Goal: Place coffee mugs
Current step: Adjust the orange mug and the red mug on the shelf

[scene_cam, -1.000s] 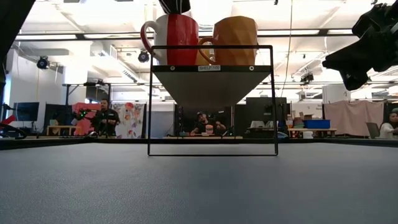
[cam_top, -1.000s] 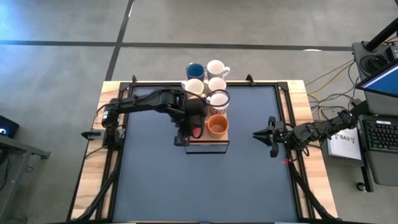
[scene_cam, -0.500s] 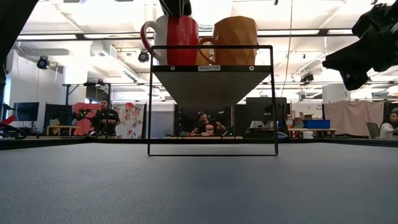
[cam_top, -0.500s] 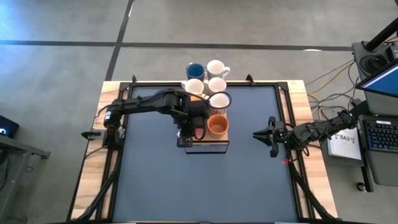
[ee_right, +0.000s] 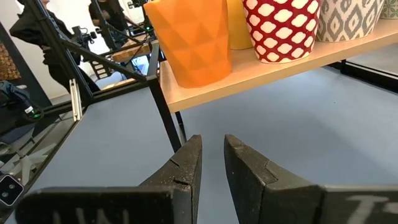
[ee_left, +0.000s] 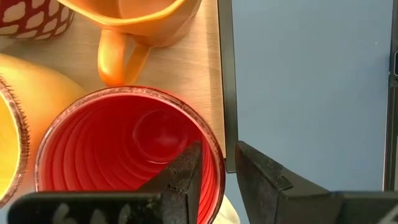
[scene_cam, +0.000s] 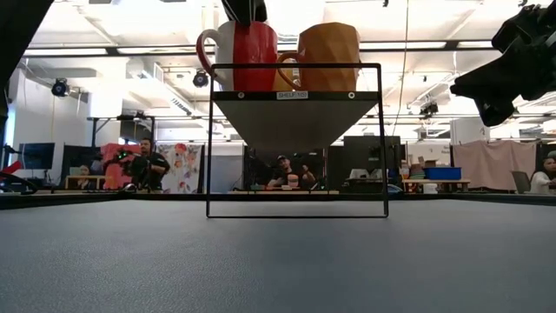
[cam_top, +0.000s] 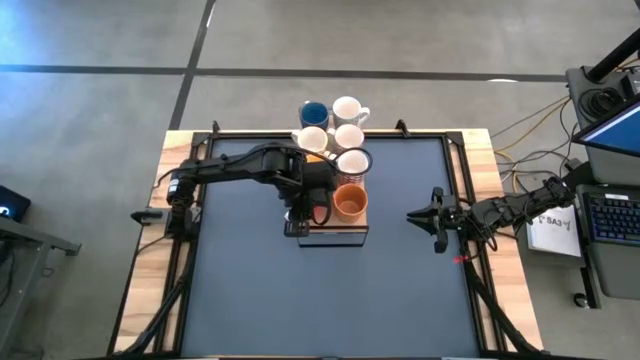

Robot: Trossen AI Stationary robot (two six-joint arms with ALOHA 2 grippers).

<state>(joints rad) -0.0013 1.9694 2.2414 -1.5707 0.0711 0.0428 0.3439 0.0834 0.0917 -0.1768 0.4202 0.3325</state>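
Note:
A red mug point(ee_left: 118, 149) stands upright on the near left corner of a light-wood board point(cam_top: 336, 231), next to an orange-brown mug point(cam_top: 349, 202). The board rests on a black wire stand point(scene_cam: 295, 139). My left gripper point(ee_left: 217, 155) reaches down from above and is partly open around the red mug's rim. Farther back on the board stand a yellow mug point(ee_left: 25, 124), patterned mugs point(ee_right: 280, 28), white mugs point(cam_top: 349, 135) and a blue mug point(cam_top: 314, 114). My right gripper point(ee_right: 211, 146) waits by the table's right edge with a narrow gap and nothing between its fingers. My left gripper has the red mug's rim point(ee_left: 210, 138) between its fingers, one finger point(ee_left: 186, 171) inside the mug and the other point(ee_left: 255, 174) outside. The fingers come from above, pointing down. The mug stands upright with its bottom on the board.
The stand lifts the board well above the dark mat point(scene_cam: 278, 261), which lies open on the near side and on both sides of it. The right arm point(cam_top: 500, 212) stretches in from the right edge. People and desks show in the room behind.

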